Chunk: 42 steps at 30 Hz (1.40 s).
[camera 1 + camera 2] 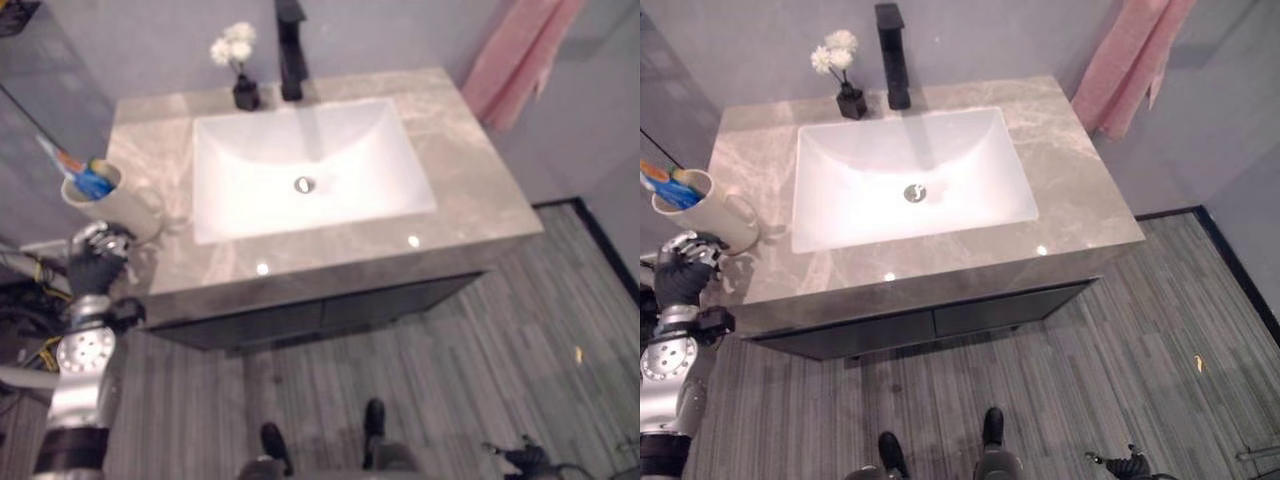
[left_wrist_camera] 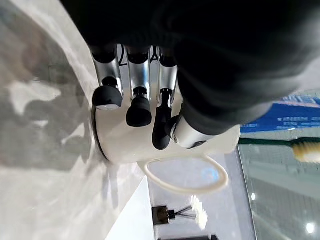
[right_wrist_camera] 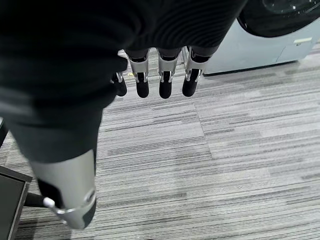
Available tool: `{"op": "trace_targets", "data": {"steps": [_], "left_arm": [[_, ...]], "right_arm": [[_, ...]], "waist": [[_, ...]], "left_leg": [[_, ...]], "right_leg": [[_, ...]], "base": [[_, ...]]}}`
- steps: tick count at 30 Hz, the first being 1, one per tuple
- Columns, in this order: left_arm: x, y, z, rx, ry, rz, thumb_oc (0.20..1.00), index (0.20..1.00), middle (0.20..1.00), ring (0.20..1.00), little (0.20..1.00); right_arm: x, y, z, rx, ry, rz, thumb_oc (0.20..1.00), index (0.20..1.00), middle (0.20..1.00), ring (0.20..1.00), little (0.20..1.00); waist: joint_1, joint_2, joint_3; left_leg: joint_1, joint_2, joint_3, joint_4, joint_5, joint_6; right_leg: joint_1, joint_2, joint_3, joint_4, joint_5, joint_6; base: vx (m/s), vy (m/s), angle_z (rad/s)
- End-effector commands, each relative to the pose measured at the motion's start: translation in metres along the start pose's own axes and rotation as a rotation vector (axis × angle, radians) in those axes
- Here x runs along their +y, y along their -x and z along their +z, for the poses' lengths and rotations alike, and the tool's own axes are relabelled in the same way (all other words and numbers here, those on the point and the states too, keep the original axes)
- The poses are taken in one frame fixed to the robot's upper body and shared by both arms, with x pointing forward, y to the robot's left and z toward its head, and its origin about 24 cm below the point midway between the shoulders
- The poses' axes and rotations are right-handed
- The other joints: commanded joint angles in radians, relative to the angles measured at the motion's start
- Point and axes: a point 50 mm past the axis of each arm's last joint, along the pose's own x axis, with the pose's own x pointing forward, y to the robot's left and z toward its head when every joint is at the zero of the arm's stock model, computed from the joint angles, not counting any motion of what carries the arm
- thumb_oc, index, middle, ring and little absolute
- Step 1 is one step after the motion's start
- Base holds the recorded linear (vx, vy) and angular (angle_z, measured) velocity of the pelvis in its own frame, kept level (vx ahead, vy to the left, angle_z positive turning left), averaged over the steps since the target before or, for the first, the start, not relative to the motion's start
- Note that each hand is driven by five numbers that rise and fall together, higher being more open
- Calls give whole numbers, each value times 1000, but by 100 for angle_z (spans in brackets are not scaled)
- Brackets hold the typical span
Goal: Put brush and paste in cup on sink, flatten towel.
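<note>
A cream cup (image 1: 112, 205) stands on the left end of the marble counter (image 1: 470, 190), holding a blue paste tube (image 1: 95, 183) and a brush (image 1: 55, 152). My left hand (image 1: 98, 258) is just in front of the cup. In the left wrist view its fingers (image 2: 139, 107) are curled in, with their tips against the cup's wall (image 2: 125, 145), beside the handle (image 2: 185, 176). A pink towel (image 1: 515, 55) hangs in folds on the wall at the back right. My right hand (image 3: 165, 82) hangs over the floor with relaxed fingers, holding nothing.
A white basin (image 1: 310, 170) fills the middle of the counter. A black tap (image 1: 290, 50) and a small dark vase of white flowers (image 1: 240, 75) stand behind it. A dark cabinet (image 1: 320, 312) sits under the counter. A white appliance (image 3: 270, 35) stands near my right hand.
</note>
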Motion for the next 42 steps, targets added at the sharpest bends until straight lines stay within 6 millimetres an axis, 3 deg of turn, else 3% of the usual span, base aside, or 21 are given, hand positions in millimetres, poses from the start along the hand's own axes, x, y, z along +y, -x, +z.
{"op": "trace_targets", "data": {"steps": [1, 31, 42], "left_arm": [[6, -24, 37, -166, -6, 24, 200, 200, 200, 200, 200], [-10, -58, 73, -302, 33, 46, 200, 200, 200, 200, 200], [-19, -68, 81, -319, 88, 49, 200, 200, 200, 200, 200]], "right_arm": [[-10, -3, 3, -2, -5, -33, 1000, 1000, 1000, 1000, 1000], [-3, -5, 37, -127, -22, -23, 1000, 1000, 1000, 1000, 1000], [1, -5, 36, -117, -15, -12, 1000, 1000, 1000, 1000, 1000]], "waist": [[-13, -4, 7], [-43, -23, 49], [-48, -25, 54]], "left_leg": [[-18, 1, -86, 13, -45, 37], [-107, 15, -78, 13, -35, 22], [-111, 18, -69, 13, -33, 19]], "right_leg": [[4, -25, -45, 4, 1, 49], [-113, -12, 0, 4, 19, 60], [-127, -9, 11, 4, 22, 59]], "base": [[0, 0, 0], [8, 1, 0], [6, -7, -4]]}}
